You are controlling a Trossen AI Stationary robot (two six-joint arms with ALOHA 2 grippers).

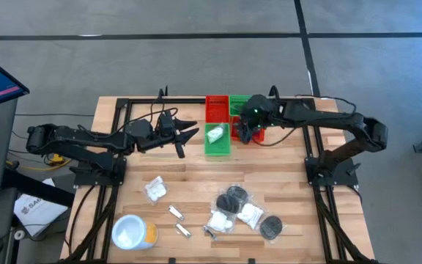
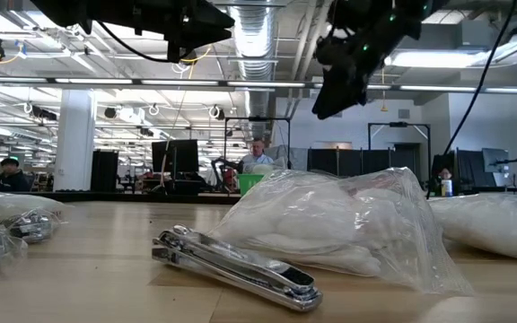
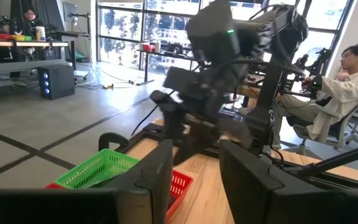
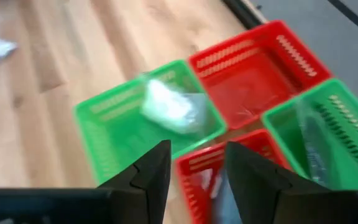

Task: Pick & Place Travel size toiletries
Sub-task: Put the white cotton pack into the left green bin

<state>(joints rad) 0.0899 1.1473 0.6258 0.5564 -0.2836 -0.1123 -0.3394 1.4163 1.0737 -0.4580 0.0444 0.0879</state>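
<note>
The travel size toiletries lie on the near half of the wooden table: a white wrapped packet, silver nail clippers, black discs in clear wrap and more white packets. One white packet lies in the nearer green bin. My right gripper hangs open above the four bins, slanting down, with nothing between its fingers. My left gripper stands open and level left of the bins, also empty.
Two red bins and a second green bin stand in a block at the table's far middle. A white round tub stands at the near left. A black frame runs along the table's edges.
</note>
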